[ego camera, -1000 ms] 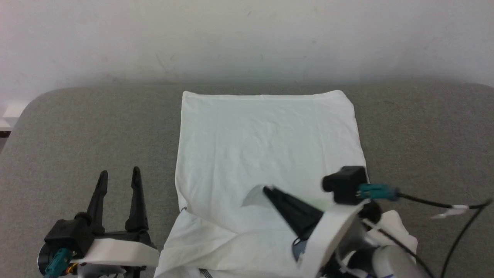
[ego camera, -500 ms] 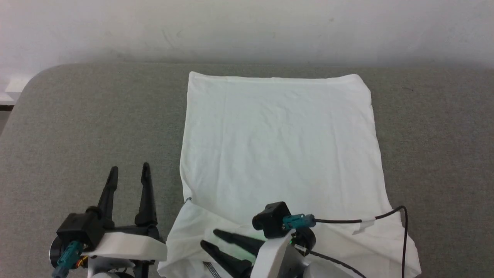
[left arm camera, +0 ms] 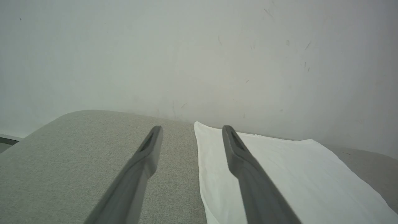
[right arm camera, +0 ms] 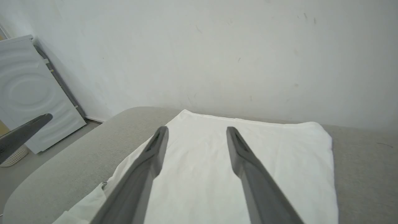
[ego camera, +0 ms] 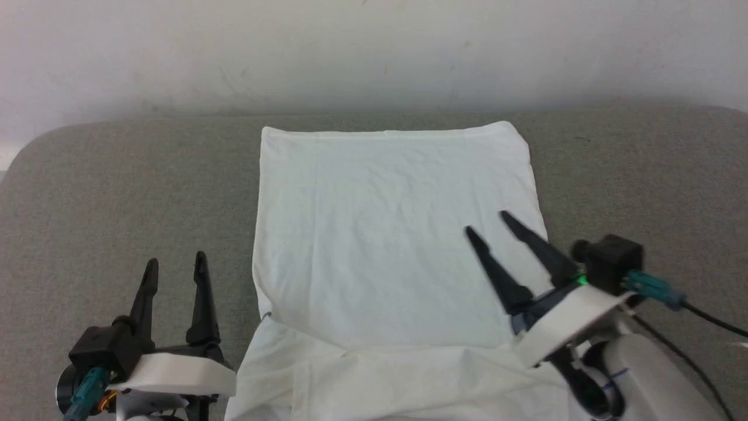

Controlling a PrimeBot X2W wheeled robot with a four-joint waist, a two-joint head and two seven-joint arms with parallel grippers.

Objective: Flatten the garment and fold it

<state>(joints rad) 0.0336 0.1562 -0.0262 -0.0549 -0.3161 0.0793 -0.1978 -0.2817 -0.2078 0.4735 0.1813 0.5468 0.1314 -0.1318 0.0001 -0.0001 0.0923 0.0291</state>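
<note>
white shirt [ego camera: 391, 234] lies spread on grey fabric surface [ego camera: 117, 187], near end under folded layer. my left gripper [ego camera: 176, 260] fingers apart, gripping nothing, beside shirt's left edge. my right gripper [ego camera: 485, 222] fingers apart, gripping nothing, over shirt's right edge.

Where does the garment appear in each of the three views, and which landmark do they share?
Head view: garment in the centre, spread on the grey surface, running to the bottom edge.
Left wrist view: garment at the lower right.
Right wrist view: garment at the lower centre, reaching toward the right.
Shared landmark: the white wall just beyond the garment's far hem.
</note>
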